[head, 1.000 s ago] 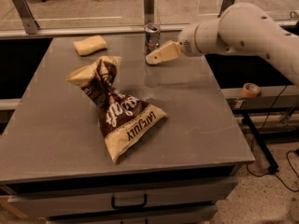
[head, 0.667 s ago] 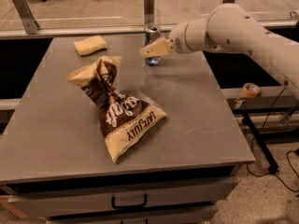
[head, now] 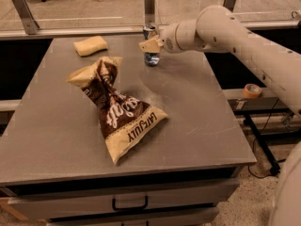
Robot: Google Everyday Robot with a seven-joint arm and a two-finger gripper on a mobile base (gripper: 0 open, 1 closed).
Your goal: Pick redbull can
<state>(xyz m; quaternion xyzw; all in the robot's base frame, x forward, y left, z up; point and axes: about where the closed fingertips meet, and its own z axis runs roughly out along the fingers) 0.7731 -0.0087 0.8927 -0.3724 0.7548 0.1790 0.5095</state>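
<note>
The redbull can (head: pixel 151 58) stands upright near the far edge of the grey table (head: pixel 197 107), blue and silver with a silver top. My gripper (head: pixel 150 45) comes in from the right on the white arm and sits right at the can, its cream fingers (head: pixel 148 44) covering the can's middle. The can's top and bottom show above and below the fingers.
A large brown and cream snack bag (head: pixel 115 107) lies in the middle of the table. A pale yellow sponge-like block (head: pixel 91 45) lies at the far left. A metal rail and posts (head: pixel 149 6) run behind the table. A tape roll (head: pixel 252 90) sits on a ledge at the right.
My gripper has moved left from beside the can's right side onto the can. The can, bag and block have not moved.
</note>
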